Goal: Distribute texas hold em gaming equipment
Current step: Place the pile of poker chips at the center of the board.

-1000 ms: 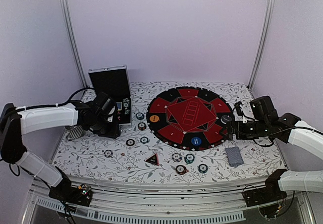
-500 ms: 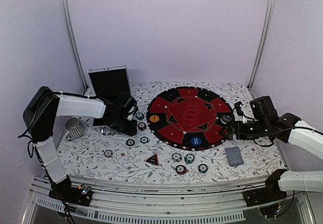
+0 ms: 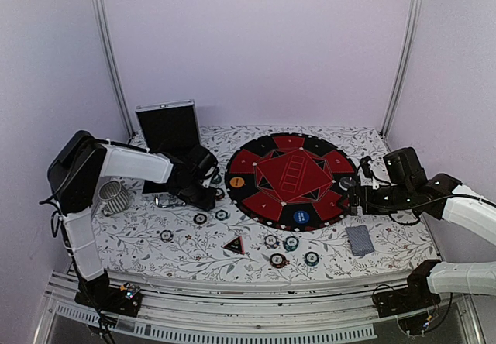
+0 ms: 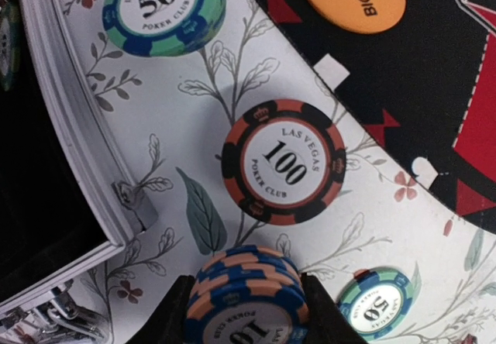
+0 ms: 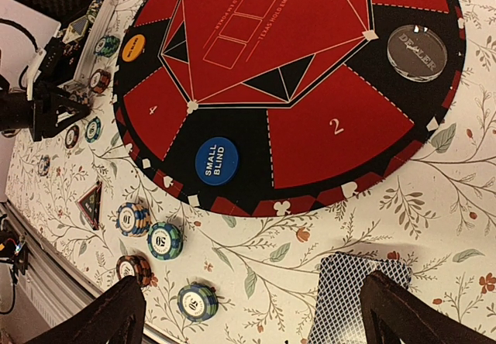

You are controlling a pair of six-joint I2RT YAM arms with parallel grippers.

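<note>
Seen from above, the left gripper (image 3: pixel 203 195) is held low between the silver-edged black case (image 3: pixel 169 127) and the large round red-and-black mat (image 3: pixel 291 177); at its wrist, the jaws are clamped on a stack of blue-and-orange striped poker chips (image 4: pixel 246 294) beside a red-and-black chip (image 4: pixel 284 162); at the other wrist, the right gripper (image 5: pixel 256 301) is spread wide, empty, over grey-blue-backed playing cards (image 5: pixel 358 290).

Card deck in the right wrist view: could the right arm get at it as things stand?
Probably yes. The card deck lies flat on the table, nothing on it, close by the open right gripper, with nothing between them.
</note>
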